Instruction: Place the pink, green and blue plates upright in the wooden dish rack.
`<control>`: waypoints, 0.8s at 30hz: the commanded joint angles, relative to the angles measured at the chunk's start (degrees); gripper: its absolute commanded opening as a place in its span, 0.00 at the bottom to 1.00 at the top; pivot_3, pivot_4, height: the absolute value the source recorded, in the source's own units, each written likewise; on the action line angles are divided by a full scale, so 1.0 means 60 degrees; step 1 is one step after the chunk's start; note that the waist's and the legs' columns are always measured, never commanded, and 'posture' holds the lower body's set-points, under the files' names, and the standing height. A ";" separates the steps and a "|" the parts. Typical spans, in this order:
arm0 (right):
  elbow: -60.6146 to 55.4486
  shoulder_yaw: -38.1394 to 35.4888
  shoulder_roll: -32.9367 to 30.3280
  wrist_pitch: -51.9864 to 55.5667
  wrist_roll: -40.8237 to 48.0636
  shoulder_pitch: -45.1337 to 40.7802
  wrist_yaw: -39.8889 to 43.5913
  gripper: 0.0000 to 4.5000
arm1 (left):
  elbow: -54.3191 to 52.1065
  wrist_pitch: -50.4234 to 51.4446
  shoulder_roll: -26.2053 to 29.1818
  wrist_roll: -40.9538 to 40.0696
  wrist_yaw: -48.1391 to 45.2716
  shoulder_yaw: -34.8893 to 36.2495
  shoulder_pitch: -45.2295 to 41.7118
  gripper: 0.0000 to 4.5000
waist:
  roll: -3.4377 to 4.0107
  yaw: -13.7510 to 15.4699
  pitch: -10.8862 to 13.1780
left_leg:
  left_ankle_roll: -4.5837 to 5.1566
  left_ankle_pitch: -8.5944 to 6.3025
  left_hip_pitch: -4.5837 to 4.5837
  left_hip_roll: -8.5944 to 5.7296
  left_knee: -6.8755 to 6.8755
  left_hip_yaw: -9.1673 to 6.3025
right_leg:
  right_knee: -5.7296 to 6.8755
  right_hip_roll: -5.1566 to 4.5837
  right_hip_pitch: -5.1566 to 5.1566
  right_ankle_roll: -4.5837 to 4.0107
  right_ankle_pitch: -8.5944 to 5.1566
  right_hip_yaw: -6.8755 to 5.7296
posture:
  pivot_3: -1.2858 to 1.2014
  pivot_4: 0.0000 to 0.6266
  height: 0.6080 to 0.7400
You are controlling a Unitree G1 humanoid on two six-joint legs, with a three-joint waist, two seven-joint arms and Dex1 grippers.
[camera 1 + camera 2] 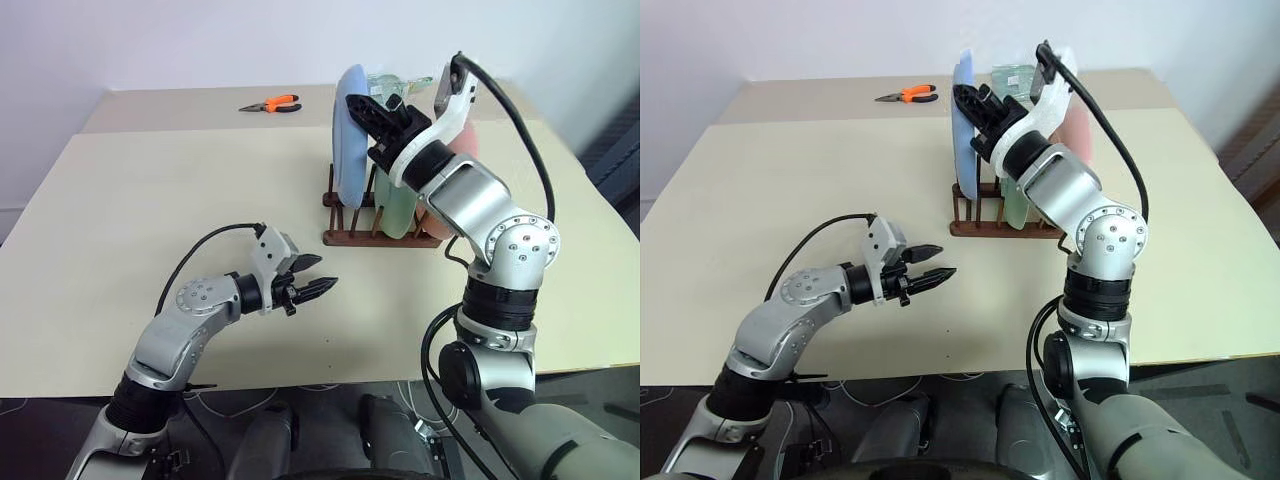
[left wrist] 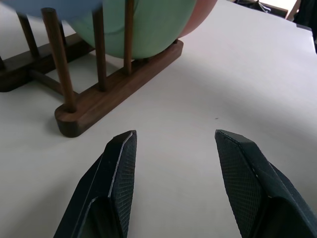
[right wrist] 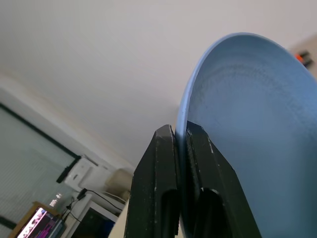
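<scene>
On the cream table [image 1: 150, 200], the wooden dish rack [image 1: 380, 236] holds the green plate [image 1: 400, 212] and pink plate [image 1: 1080, 135] upright between its pegs, and the right gripper [image 3: 181, 144] pinches the blue plate's rim from the side. Nearer the table's front edge, the left gripper [image 1: 318, 288] hovers with fingers spread, holding nothing. Orange-handled pliers [image 1: 272, 103] lie well behind, near the white wall.

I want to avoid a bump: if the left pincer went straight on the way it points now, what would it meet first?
Likely the near end of the wooden dish rack, just left of its line; the left pincer aims mostly at bare table beside it, so depth leaves this unsure.
</scene>
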 commanded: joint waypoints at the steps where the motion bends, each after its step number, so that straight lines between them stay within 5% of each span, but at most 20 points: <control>1: 0.0157 -0.0112 0.0027 -0.0071 0.0126 -0.0184 0.0001 0.21 | -0.0340 -0.0054 -0.0018 -0.0057 0.0015 0.0118 -0.0041 0.57 | 0.0000 0.0007 0.0000 | 0.0000 0.0000 0.0000 0.0000 0.0000 0.0000 | 0.0000 0.0000 0.0001 0.0000 0.0000 -0.0001 | 0.52 0.24 1.00; 5: -0.0192 0.0535 -0.0946 -0.0452 -0.1673 -0.0440 0.0972 0.62 | -0.0424 0.0000 -0.0020 -0.0046 0.0068 0.0090 0.0009 0.57 | 0.0003 0.0015 0.0002 | 0.0000 0.0000 -0.0002 -0.0001 0.0001 0.0002 | -0.0001 0.0000 0.0000 0.0001 0.0000 -0.0001 | 0.52 0.24 1.00; 11: -0.2223 0.0927 -0.4404 -0.1936 -0.4449 0.0457 0.4882 0.62 | -0.0432 0.0009 0.0052 -0.0008 0.0126 0.0188 0.0063 0.57 | -0.0006 0.0045 0.0001 | 0.0004 -0.0003 -0.0015 -0.0007 0.0005 0.0008 | -0.0030 -0.0006 0.0011 0.0053 -0.0016 -0.0004 | 0.52 0.24 1.00; 15: -0.2528 -0.2183 -0.6160 -0.1503 -0.3283 0.3644 0.7260 0.62 | 0.0353 -0.0588 0.0219 0.0295 0.0343 0.0816 0.0070 0.57 | -0.0056 0.0143 -0.0023 | 0.0018 -0.0013 -0.0001 0.0002 0.0002 0.0003 | -0.0040 -0.0006 0.0036 0.0073 -0.0024 -0.0011 | 0.52 0.24 1.00; 20: -0.2120 -0.3369 -0.6909 -0.2035 -0.4279 0.7081 0.9269 0.62 | 0.1448 -0.1464 0.0645 0.0825 0.0353 0.1346 0.0258 0.57 | -0.0009 0.0207 -0.0011 | 0.0022 -0.0015 0.0004 0.0001 0.0017 0.0050 | -0.0041 -0.0020 0.0034 0.0039 -0.0036 0.0021 | 0.52 0.24 1.00; 24: -0.1889 -0.2588 -0.6942 -0.3277 -0.6312 0.8776 0.9988 0.62 | 0.2183 -0.2279 0.1230 0.1201 0.0254 0.1998 0.0815 0.57 | -0.0012 0.0104 -0.0016 | 0.0018 -0.0018 0.0013 0.0017 0.0011 0.0057 | -0.0041 -0.0014 0.0031 0.0038 -0.0036 0.0019 | 0.52 0.24 1.00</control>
